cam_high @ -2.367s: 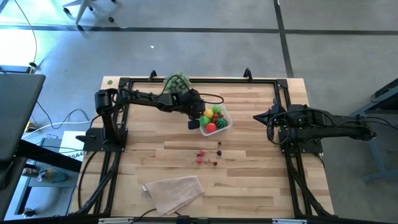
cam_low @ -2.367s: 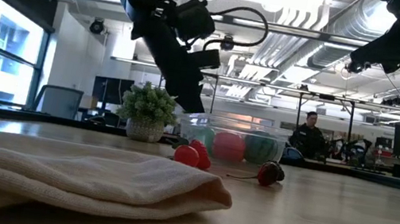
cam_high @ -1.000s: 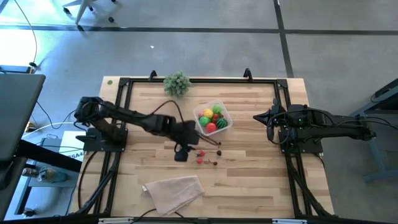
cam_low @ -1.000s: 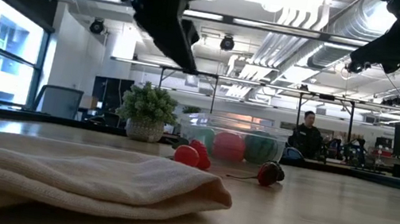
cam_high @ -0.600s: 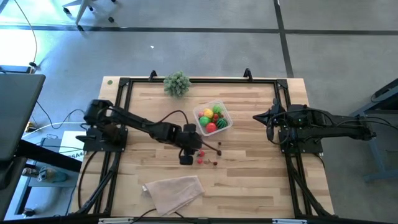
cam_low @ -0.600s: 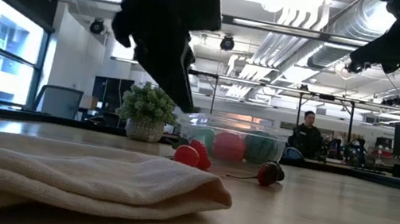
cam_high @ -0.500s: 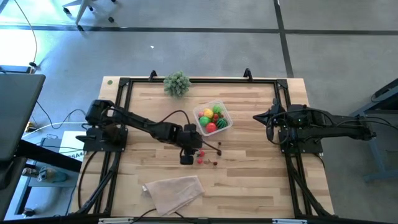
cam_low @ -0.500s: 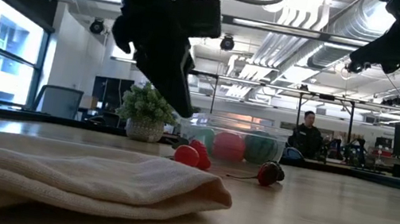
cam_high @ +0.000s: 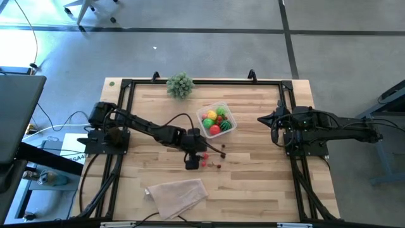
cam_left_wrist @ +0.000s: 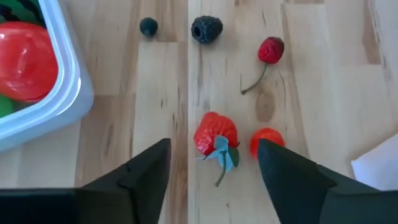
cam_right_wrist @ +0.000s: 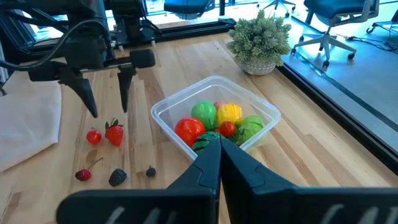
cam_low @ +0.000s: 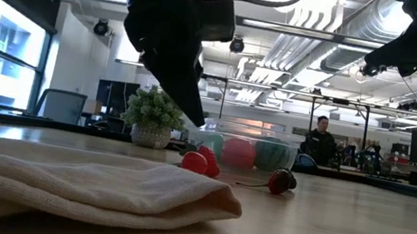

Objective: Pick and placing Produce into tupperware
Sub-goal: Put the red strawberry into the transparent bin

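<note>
1. High view: the left gripper hangs just left of frame centre, over loose produce on the tabletop. The tupperware sits above and right of it, already holding red, green and yellow pieces. The right gripper waits at right of centre, apart from everything. A beige cloth lies lower left of centre, and a plant ball stands near the top edge.

2. Low view: the left arm's dark fingers point down at centre-left, above a red piece. A cherry lies to its right, in front of the clear box.

3. Left wrist view: the jaws are spread wide, with the strawberry between them near bottom centre. A small red tomato lies just right of it, a stemmed cherry and a blackberry farther up, and a tiny dark berry upper left.

4. Right wrist view: the right jaws are pressed together at bottom centre, with the filled box beyond them.

5. Handling, as a judgement: the strawberry looks light, stiff and smooth, so it could roll or squirt out; take it across the wide body, not the leafy cap.

6. No brand, label or writing can be read on the produce or the tupperware.
</note>
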`<state>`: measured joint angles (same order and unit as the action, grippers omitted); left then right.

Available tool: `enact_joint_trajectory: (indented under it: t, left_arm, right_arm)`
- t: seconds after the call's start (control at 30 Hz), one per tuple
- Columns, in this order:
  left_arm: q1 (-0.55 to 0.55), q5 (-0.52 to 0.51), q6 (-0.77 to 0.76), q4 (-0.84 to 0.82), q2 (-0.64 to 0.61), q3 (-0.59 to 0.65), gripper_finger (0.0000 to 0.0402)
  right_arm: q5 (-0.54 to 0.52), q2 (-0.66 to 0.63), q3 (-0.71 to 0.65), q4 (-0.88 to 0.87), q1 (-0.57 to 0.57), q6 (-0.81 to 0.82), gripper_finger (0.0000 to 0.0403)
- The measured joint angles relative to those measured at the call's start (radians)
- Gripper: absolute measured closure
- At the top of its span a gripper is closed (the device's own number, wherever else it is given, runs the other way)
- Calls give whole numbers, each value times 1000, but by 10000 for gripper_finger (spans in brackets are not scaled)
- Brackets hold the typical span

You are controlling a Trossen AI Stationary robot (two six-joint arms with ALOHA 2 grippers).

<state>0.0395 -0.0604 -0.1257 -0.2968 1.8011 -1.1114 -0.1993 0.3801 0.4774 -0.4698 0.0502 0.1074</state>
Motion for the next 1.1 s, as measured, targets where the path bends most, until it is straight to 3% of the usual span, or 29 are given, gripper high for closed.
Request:
enact_joint_trajectory:
  t: [0.2,1.1]
  left_arm:
    - [0,11,-19,20,0,0,152]
    - [0,26,-37,119,118,1,157]
  right_arm:
    - [0,0,0,0,0,0,402]
    - [0,13,0,2,0,0,402]
